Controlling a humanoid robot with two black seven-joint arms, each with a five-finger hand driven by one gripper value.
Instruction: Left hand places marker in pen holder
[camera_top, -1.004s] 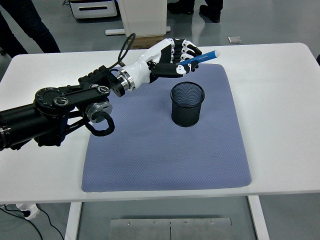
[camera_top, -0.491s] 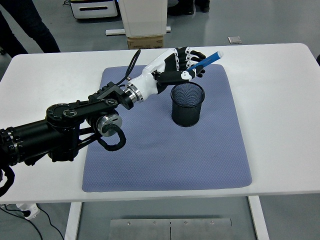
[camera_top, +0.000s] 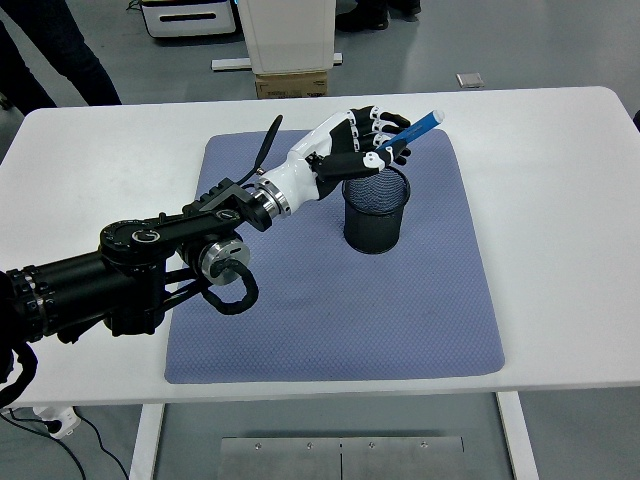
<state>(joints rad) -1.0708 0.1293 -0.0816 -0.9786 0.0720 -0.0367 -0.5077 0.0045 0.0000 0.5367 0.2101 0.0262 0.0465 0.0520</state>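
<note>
My left hand (camera_top: 372, 140) reaches in from the left and hovers over the far rim of the black mesh pen holder (camera_top: 375, 210). Its fingers are curled around a blue marker (camera_top: 414, 130) with a white tip. The marker lies tilted, its tip pointing up and to the right, past the holder's rim. The holder stands upright on the blue-grey mat (camera_top: 330, 300), right of its middle. My right hand does not appear in the view.
The mat lies on a white table (camera_top: 560, 200). Behind the table stand a white cabinet base (camera_top: 285, 35) and a cardboard box (camera_top: 290, 85). People's legs (camera_top: 60, 50) show at the top left.
My left arm has edged slightly to the right and down, keeping the marker near the holder's far rim. The marker tilts steeper.
</note>
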